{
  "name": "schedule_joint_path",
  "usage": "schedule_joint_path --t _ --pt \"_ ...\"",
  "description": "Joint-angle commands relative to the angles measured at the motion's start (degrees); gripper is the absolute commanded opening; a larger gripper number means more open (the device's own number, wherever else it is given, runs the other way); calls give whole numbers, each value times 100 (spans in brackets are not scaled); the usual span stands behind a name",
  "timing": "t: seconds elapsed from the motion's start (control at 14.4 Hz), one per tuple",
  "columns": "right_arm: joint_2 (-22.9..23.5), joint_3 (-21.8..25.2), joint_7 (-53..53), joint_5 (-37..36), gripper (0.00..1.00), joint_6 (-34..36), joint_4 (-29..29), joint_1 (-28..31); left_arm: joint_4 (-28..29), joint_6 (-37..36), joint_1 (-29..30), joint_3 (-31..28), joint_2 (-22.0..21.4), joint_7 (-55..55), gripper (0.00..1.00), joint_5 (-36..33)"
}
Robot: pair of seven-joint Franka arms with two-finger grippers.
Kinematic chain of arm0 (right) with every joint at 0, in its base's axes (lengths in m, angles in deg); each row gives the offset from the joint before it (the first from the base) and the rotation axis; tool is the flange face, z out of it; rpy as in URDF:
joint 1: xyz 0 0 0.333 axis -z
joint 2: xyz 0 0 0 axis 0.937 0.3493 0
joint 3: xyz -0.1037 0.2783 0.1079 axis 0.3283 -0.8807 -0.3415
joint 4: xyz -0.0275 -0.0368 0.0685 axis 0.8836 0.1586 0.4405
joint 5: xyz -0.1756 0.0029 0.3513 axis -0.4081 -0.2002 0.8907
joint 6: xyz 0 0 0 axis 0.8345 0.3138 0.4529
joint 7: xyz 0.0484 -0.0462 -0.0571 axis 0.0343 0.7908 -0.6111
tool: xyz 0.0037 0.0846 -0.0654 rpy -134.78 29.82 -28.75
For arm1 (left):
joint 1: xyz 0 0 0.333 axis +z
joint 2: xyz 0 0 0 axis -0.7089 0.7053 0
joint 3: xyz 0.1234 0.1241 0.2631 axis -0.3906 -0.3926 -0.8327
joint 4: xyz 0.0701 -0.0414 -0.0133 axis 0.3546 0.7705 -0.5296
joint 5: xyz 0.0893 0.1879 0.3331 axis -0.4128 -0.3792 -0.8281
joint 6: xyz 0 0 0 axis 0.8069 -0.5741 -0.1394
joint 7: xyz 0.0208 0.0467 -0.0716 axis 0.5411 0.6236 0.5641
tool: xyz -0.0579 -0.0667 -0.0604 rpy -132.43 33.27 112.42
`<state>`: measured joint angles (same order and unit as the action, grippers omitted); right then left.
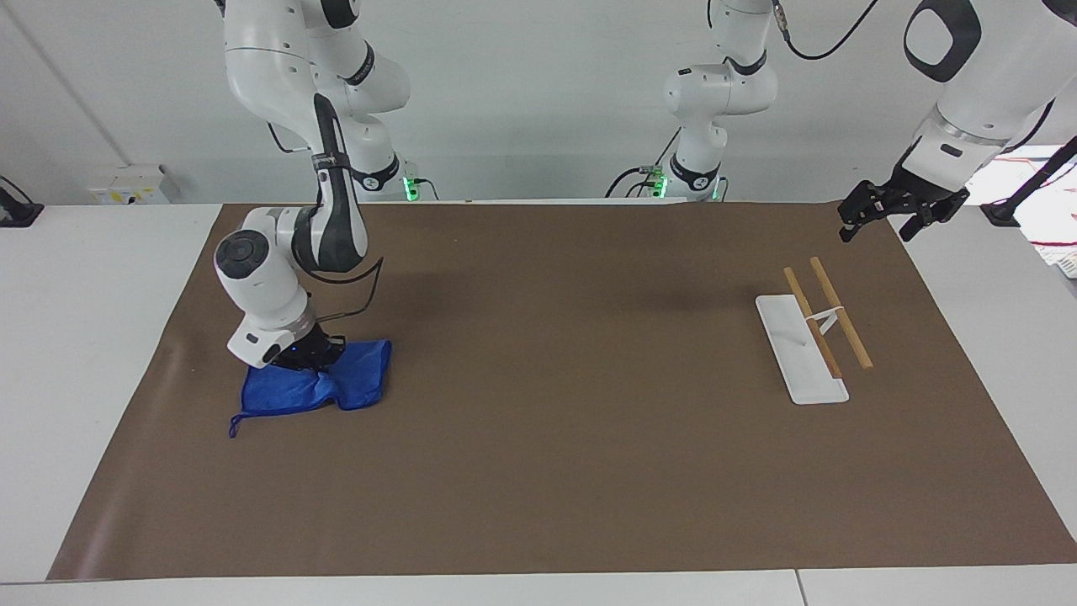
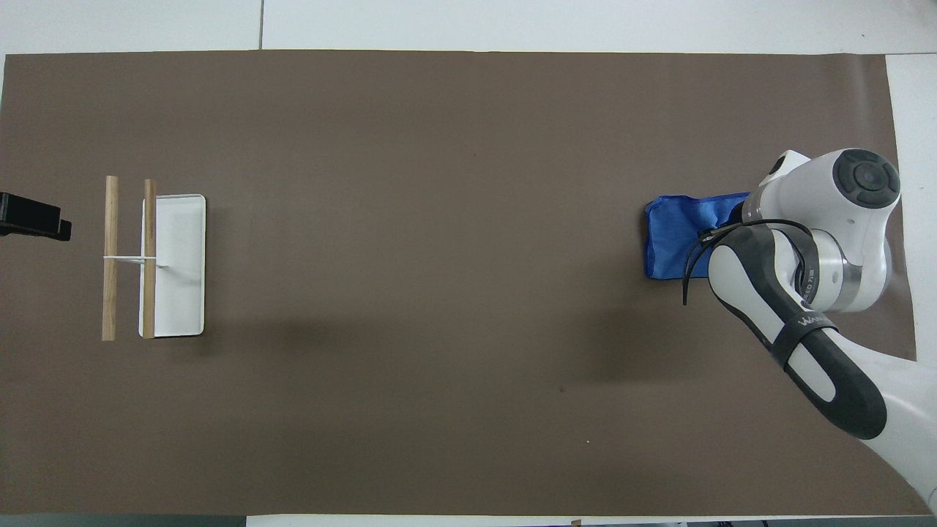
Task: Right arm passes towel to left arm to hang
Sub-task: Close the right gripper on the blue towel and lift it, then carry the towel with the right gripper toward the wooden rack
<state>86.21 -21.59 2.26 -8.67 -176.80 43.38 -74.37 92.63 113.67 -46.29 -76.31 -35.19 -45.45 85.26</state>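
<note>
Right gripper (image 1: 310,360) has its fingers pinched tight on the towel (image 1: 324,389), which bunches up on the brown mat (image 1: 538,471) at the right arm's end of the worktop. Left gripper (image 1: 883,220) hangs spread wide, empty, above the mat's edge near the rack (image 1: 803,349).

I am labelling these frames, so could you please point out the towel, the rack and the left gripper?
towel (image 1: 353,383): facing view, on the bunched blue cloth beside the right gripper.
rack (image 1: 795,353): facing view, on its bare white base.
left gripper (image 1: 879,220): facing view, midway between its fingertips.
</note>
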Motion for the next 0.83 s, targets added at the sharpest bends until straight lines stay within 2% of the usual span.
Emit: schedule_joint_path --t 0.0,0.14,0.28,0.42,0.62,0.76 --pt "25 -55 116 27 0 1062 -777 -37 139 82 -35 -13 -116 65 100 2" --pt "34 -55 704 36 0 2020 -1480 -283 139 82 -35 -13 -116 56 100 2" --pt "-1 -55 1362 115 0 2672 -1956 -642 131 82 -35 -13 -116 56 100 2" --pt "-1 -55 2065 543 0 3331 -2518 -907 139 82 -35 -13 -116 56 100 2" --pt "-1 -55 3540 1387 0 3808 -3169 -1302 139 82 -35 -13 -116 56 100 2" --pt "8 -55 4630 1949 0 3774 -3320 -1618 131 82 -35 -13 -116 56 100 2"
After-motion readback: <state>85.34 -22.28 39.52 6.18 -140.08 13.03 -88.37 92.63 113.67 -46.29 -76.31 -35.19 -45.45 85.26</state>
